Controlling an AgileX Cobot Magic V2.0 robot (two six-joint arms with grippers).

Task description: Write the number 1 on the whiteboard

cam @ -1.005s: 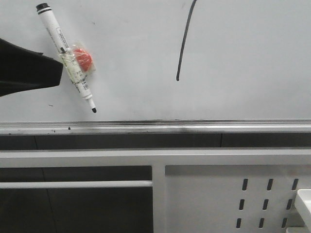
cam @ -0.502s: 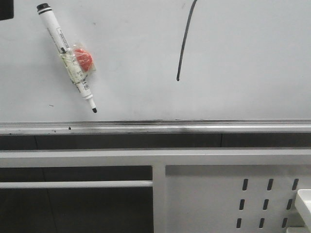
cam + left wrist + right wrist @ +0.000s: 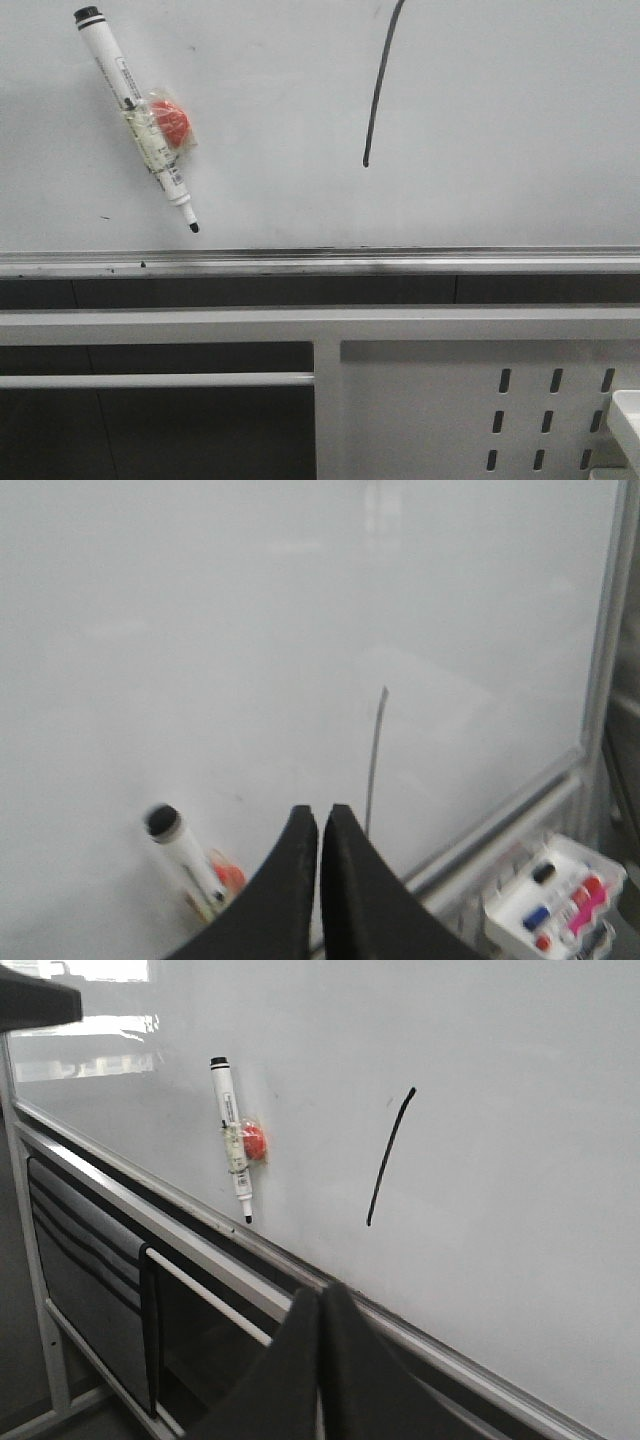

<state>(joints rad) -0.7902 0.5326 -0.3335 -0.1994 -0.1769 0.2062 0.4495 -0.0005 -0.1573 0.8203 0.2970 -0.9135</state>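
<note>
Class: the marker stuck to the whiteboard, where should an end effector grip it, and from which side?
Grip the marker on its bare upper barrel, above the red magnet. Approach square to the whiteboard, fingers across the tilted barrel, since it lies flat against the board.

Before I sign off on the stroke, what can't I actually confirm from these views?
- Top of the number 1: cut off by the front view's upper edge.
- Marker cap state and label print: too small.
- Bin contents: blurred in the left wrist view.
- Both grippers: absent from the front view.
</note>
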